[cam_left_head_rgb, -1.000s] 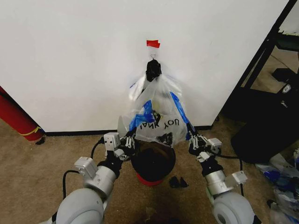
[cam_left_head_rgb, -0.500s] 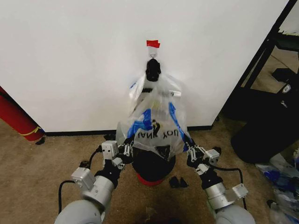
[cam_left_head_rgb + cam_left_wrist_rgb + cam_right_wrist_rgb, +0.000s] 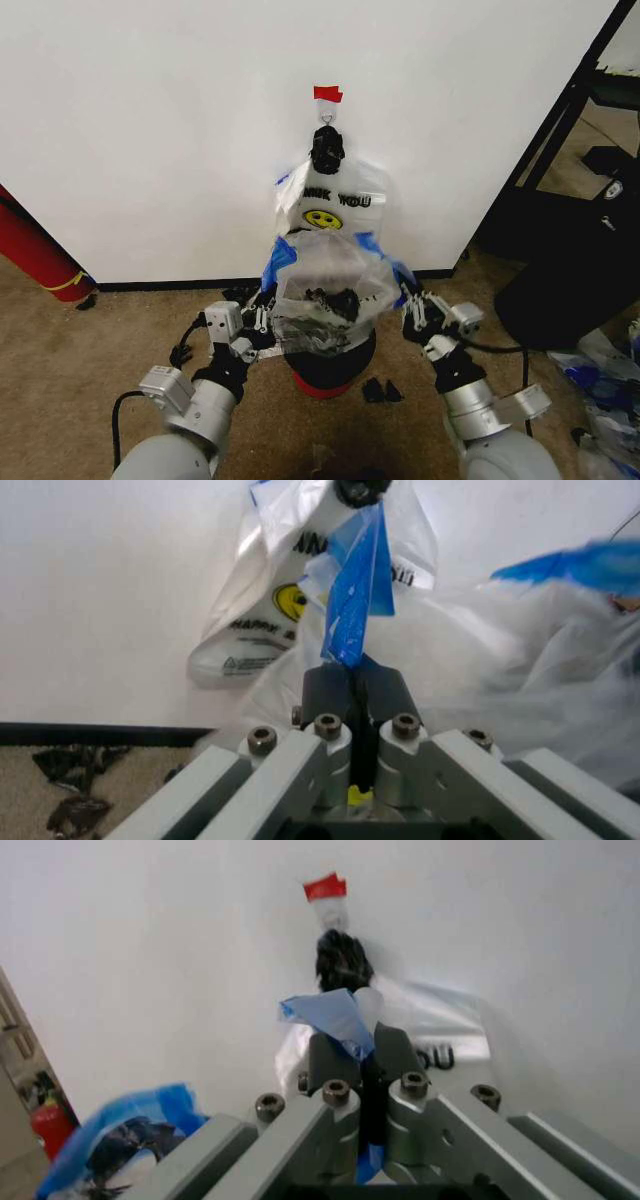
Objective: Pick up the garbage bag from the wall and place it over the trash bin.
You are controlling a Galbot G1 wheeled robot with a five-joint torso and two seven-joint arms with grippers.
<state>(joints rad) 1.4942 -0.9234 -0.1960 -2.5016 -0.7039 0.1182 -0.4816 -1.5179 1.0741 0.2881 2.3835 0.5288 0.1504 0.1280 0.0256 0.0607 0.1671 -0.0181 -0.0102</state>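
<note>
The garbage bag (image 3: pixel 325 285), see-through with blue patches, is stretched open between my two grippers just above the trash bin (image 3: pixel 345 360), a black bin with a red base. My left gripper (image 3: pixel 262 318) is shut on the bag's blue edge (image 3: pixel 352 615). My right gripper (image 3: pixel 410 305) is shut on the opposite blue edge (image 3: pixel 335 1016). In the wrist views the left gripper (image 3: pixel 355 679) and the right gripper (image 3: pixel 362 1042) each pinch plastic. On the wall (image 3: pixel 150 130), red tape (image 3: pixel 327 94) marks the hook (image 3: pixel 326 120).
A white "THANK YOU" bag (image 3: pixel 330 205) with a smiley hangs from the hook. A red cylinder (image 3: pixel 35 250) leans at the left. A black rack (image 3: pixel 560 130) and dark clutter (image 3: pixel 570 290) stand at the right. Small black scraps (image 3: pixel 380 390) lie on the carpet.
The garbage bag has come down from in front of the hanging bag and now spreads open over the bin. The right gripper moved up and the left kept its height, uncovering the "THANK YOU" bag.
</note>
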